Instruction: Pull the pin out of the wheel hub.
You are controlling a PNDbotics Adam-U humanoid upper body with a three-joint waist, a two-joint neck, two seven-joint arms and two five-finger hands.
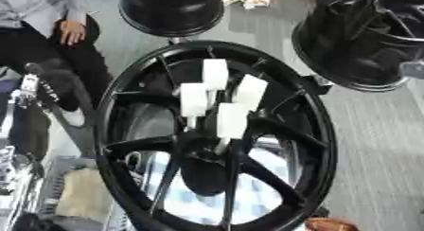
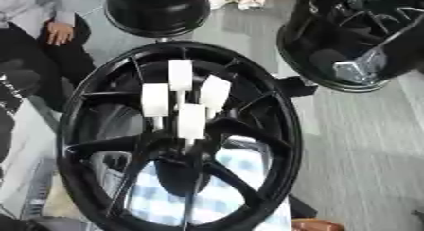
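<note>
A large black spoked wheel fills the middle of both views, seen face on. Several white block-headed pins stand out of its hub on thin stems: one at the top, one at the left, one at the right and one nearest the hub. No robot hand touches the wheel or the pins. A black arm part with a silver piece shows at the left edge, beside the rim; no hand can be made out on it.
A black round drum stands beyond the wheel. Another black wheel with a silver piece of the right arm in front of it sits at the upper right. A blue-and-white checked cloth lies behind the spokes. Grey floor stretches to the right.
</note>
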